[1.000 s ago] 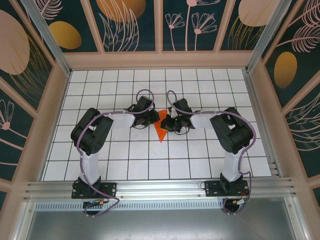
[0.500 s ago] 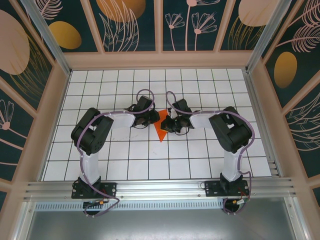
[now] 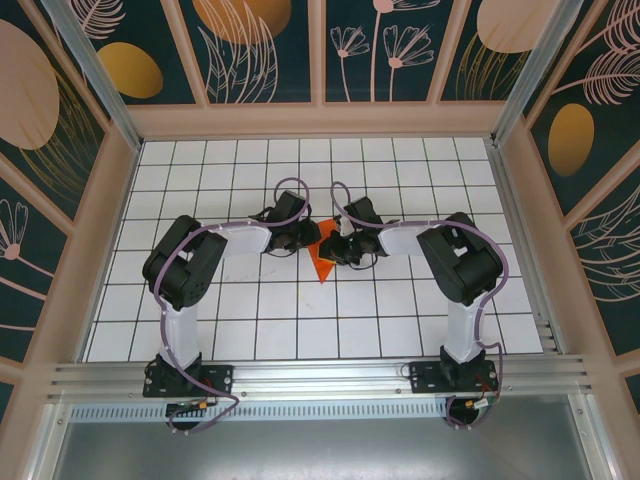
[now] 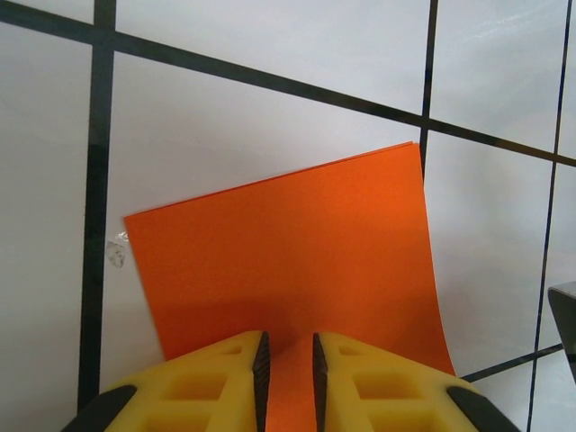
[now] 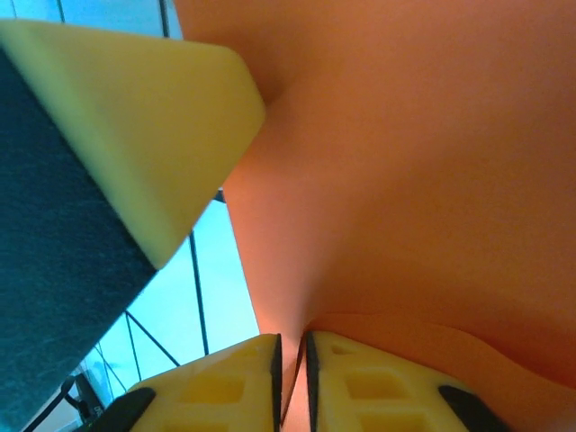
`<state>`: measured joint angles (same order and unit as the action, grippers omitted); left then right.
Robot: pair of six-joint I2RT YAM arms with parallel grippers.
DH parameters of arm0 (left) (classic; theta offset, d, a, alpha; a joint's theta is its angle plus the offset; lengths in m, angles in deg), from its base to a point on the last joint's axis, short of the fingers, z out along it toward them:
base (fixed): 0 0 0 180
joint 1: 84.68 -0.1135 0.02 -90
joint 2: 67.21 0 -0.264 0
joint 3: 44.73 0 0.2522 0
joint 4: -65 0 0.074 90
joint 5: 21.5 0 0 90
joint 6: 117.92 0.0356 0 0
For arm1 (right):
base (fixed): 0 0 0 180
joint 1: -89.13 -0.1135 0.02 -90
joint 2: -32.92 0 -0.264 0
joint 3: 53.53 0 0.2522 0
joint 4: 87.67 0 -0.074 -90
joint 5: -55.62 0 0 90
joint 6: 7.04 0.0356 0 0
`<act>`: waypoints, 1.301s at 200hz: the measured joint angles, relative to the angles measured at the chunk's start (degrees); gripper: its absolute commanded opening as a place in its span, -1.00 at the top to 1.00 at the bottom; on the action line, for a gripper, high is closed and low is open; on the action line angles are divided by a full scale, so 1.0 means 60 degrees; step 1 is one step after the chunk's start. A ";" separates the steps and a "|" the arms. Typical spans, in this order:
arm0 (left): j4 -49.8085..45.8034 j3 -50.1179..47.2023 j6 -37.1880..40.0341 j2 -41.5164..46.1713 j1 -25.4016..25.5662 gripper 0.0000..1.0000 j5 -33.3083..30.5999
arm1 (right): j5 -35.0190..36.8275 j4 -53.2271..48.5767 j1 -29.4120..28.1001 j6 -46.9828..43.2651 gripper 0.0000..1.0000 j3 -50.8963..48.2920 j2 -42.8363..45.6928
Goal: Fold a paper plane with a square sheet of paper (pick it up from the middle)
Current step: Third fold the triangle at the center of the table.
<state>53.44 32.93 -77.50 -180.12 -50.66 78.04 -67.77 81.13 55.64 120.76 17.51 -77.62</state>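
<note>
White tiled table [image 3: 200, 300] with black grid lines, boxed in by a pale wooden frame [image 3: 310, 120]. Dark teal wall panels [image 3: 260, 50] with leaf and flower motifs stand behind it. Both arms are bolted to an aluminium rail [image 3: 320, 375] at the near edge, elbows out, forearms turned inward so the hands meet at mid-table.

Sheet of paper [image 3: 323, 262]: bright orange, sits between the two hands at the table's centre. From above it reads as a wedge with its point toward the near edge. Left hand [image 3: 306, 240] is at its left side, right hand [image 3: 338, 247] at its right.

Left wrist view: the sheet [image 4: 288, 252] is seen face-on as a plain four-sided panel over the tiles, its right edge curling. The yellow fingers [image 4: 216, 382] of the left hand [image 4: 287, 373] stand a narrow slit apart at the sheet's near edge, orange showing through the slit. Cannot tell whether they pinch any of it.

Right wrist view: the right hand [image 5: 292, 378] is nearly closed. A ridge of the sheet [image 5: 423, 180] runs straight into the thin gap between its fingers, but it is not clamped on the paper. One yellow finger [image 5: 153, 117] of the left hand presses against the sheet's face at upper left, and the paper dimples around its tip.
</note>
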 measured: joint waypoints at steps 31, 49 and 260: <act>-0.0219 0.0025 -0.0076 0.0157 -0.0044 0.36 -0.0175 | -0.0175 0.0018 -0.0007 -0.0051 0.36 0.0058 0.0000; -0.0448 0.0025 -0.0186 0.0444 -0.0219 0.33 -0.0211 | -0.0229 0.0047 -0.0007 -0.0066 0.32 0.0058 0.0004; 0.0627 -0.1526 -0.1009 0.1439 0.0208 1.00 0.1402 | 0.0153 0.0051 0.0015 -0.0280 1.00 -0.0117 0.0018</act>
<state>57.20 23.77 -83.56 -171.48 -49.41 86.45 -66.85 81.44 55.72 119.08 16.81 -77.51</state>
